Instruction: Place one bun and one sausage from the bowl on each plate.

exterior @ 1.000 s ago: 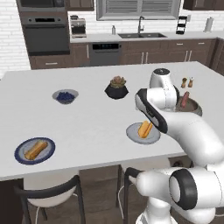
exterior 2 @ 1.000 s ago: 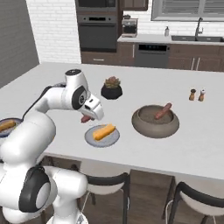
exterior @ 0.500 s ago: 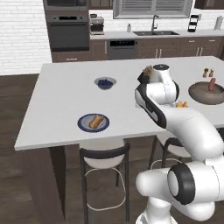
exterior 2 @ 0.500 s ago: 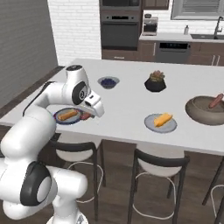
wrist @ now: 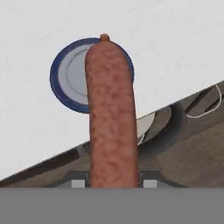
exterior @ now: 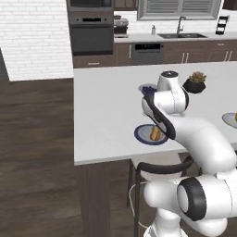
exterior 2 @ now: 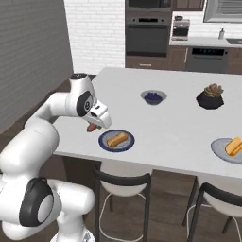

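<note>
Mid-carry right now. Gripper (exterior 2: 93,126) pinching the sausage (wrist: 112,113), seen left of centre in the right base frame, just left of the blue plate (exterior 2: 105,142) and above the counter edge. Sausage sticking straight up the middle of the hand frame, with the blue plate's rim (wrist: 56,78) peeking out behind it in the upper left.

Blue plate already carrying a bun (exterior 2: 117,139), lying a bit diagonal across the middle. Grey plate (exterior 2: 219,150) at the far right edge with its own bun (exterior 2: 233,146), no sausage visible on it from here.

How to finish this step well, probably:
- Reach forward until the sausage sits over the plate, not over the rim or the counter edge. Looks offset toward the near side at the moment, so a drop here could roll off toward the stool.
- Line the sausage up alongside the bun rather than across it, so nothing tips or rolls.
- Go low before letting go. Round thing, flat plate, shallow rim, so a drop from height likely means rolling.
- Release gently, then lift straight up so the fingers don't drag it.

Berry bowl (exterior 2: 153,97) and plant pot (exterior 2: 210,99) well apart toward the upper right, no real collision worry.
</note>
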Available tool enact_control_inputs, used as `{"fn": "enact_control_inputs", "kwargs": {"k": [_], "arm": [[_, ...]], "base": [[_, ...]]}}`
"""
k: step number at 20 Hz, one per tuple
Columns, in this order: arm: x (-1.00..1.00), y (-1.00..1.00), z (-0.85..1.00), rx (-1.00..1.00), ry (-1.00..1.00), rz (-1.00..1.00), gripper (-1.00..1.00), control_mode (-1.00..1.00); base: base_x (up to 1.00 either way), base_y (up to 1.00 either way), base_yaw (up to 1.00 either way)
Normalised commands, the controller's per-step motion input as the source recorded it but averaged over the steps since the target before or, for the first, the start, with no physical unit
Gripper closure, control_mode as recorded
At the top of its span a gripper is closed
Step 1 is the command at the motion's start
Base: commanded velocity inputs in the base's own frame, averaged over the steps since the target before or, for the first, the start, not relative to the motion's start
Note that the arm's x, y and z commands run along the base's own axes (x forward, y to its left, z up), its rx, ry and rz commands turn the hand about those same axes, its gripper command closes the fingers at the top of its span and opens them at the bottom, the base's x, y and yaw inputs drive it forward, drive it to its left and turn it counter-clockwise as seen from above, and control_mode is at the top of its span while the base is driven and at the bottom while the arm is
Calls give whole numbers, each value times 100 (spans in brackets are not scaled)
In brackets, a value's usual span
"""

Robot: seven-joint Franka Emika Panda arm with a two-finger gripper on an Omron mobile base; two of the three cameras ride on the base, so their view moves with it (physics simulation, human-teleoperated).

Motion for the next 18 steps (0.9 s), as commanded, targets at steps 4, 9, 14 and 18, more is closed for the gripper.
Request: {"fn": "enact_control_inputs", "kwargs": {"k": [4, 9, 14, 18], "arm": [[0, 0, 0, 0, 0, 0, 100, 100], [26, -11, -8, 1, 0, 0, 100, -100], [48, -18, -58, 0, 10, -4, 100, -100], [27, -1, -80, 0, 19, 0, 100, -100]], "base": [[80, 6, 0], [54, -9, 0], [0, 0, 0], [0, 0, 0]]}}
